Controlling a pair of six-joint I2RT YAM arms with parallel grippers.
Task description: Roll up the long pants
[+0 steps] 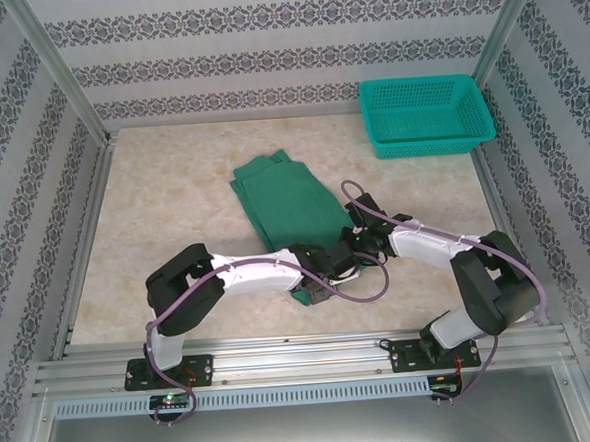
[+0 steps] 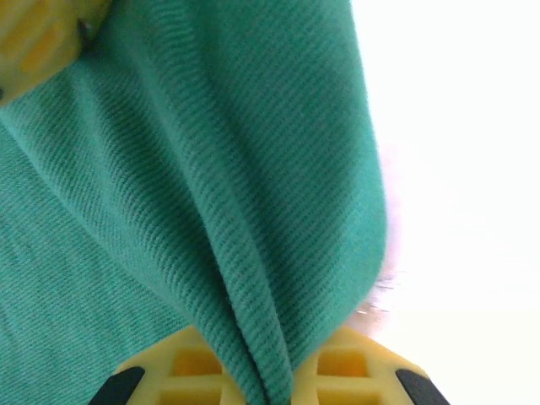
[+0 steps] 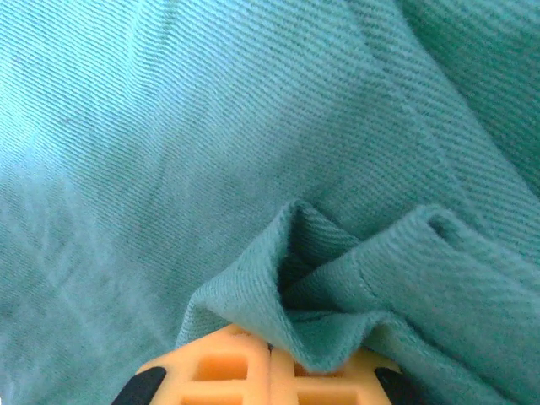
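The long pants [image 1: 284, 207] lie folded on the table's middle, a dark green strip running from the back toward the near edge. My left gripper [image 1: 324, 279] is at their near end, shut on a fold of the green cloth [image 2: 253, 253] that runs down between its yellow fingers [image 2: 190, 367]. My right gripper [image 1: 355, 245] meets the same end from the right. It is shut on a bunched hem of the pants [image 3: 337, 278], and its fingers [image 3: 232, 363] press together under the cloth.
A teal mesh basket [image 1: 426, 116] stands at the back right corner. Patterned walls and metal posts enclose the table [image 1: 155, 220]. Purple cables loop from both arms near the front edge.
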